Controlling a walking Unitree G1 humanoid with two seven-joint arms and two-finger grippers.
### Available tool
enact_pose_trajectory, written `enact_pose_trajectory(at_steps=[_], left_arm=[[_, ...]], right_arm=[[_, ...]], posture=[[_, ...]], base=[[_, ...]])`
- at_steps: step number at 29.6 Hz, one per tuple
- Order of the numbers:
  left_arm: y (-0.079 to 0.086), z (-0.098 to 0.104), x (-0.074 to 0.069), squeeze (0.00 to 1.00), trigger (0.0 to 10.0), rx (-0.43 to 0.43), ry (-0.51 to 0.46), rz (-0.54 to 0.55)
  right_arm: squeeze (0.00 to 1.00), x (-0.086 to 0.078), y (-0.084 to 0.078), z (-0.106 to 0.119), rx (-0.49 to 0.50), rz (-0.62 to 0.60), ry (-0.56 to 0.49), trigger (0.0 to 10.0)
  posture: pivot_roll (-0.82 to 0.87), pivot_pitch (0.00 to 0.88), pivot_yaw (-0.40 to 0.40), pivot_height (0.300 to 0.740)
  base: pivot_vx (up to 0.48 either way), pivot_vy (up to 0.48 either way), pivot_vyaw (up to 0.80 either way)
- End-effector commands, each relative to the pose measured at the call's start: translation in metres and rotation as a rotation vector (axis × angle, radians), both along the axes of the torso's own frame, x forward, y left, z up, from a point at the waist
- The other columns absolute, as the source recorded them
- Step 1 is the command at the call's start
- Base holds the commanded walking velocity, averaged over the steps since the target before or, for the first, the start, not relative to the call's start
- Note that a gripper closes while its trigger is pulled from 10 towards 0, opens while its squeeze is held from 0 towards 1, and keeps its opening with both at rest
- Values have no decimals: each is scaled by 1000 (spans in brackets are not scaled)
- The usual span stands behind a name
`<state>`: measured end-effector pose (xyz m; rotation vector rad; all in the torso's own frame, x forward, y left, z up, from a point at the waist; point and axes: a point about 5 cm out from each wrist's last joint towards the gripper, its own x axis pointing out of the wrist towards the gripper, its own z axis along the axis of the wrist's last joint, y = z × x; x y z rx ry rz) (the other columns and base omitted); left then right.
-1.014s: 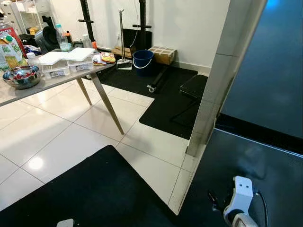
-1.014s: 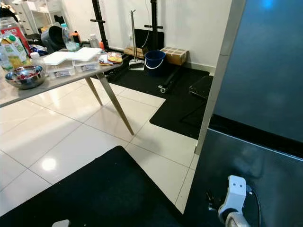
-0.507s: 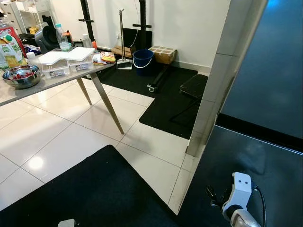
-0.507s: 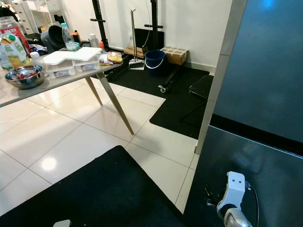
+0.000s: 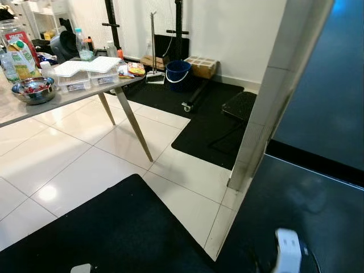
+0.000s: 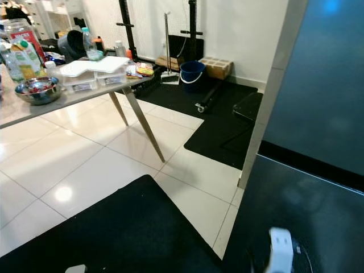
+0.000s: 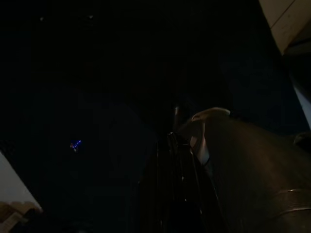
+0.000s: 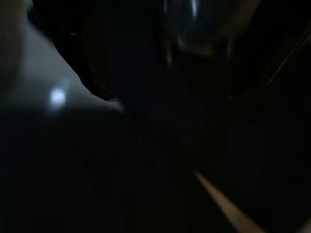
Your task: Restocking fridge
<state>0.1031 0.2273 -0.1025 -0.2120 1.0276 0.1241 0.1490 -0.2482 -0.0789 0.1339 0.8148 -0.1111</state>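
The fridge (image 5: 324, 85) stands at the right, its dark glossy doors shut, with a lower door (image 5: 301, 199) below a black seam. At the left, the grey table (image 5: 68, 96) carries food: a steel bowl of red pieces (image 5: 35, 90), clear tubs with white lids (image 5: 85, 71), a juice carton (image 5: 23, 57) and a water bottle (image 5: 84, 44). My right arm's white wrist (image 5: 287, 250) shows blurred at the bottom, in front of the lower fridge door. A grey bit of my left arm (image 5: 79, 268) sits at the bottom edge. Both wrist views are very dark.
A black mat (image 5: 114, 227) lies on the white tiles at my feet. Further back, on another black mat, are a blue bucket (image 5: 178, 72), a cardboard box (image 5: 201, 66) and a black stand (image 5: 242, 105). The slanted table leg (image 5: 133, 125) reaches into the open floor.
The camera has shifted a little, so the whole scene sits further right. My right wrist has sunk lower in the picture and is now blurred.
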Motion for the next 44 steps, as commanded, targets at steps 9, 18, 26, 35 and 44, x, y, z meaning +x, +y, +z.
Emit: enact_pose_trajectory(at_steps=[9, 18, 26, 35, 44], left_arm=[[-5, -1, 1, 0, 10000, -9, 3, -17], [-2, 0, 3, 0, 10000, 14, 8, -48], [-2, 1, 8, 0, 10000, 46, 5, -81], [-8, 0, 9, 0, 10000, 56, 13, -118], [-6, 2, 14, 0, 10000, 77, 4, -98]], right_arm=[[0, -30, 18, -19, -89, 264, 253, 10000], [0, -34, 31, -24, -123, 361, 309, 10000], [0, -30, 29, -23, -164, 385, 328, 10000], [0, -31, 25, -23, -218, 419, 343, 10000], [0, -33, 10, -20, -255, 364, 356, 10000]], posture=[[-61, 0, -6, 740], [-46, 0, 0, 740], [-46, 0, -6, 740], [-58, 0, -10, 740], [-74, 0, -10, 740]], base=[[0, 0, 0], [0, 0, 0], [0, 0, 0], [0, 0, 0], [0, 0, 0]])
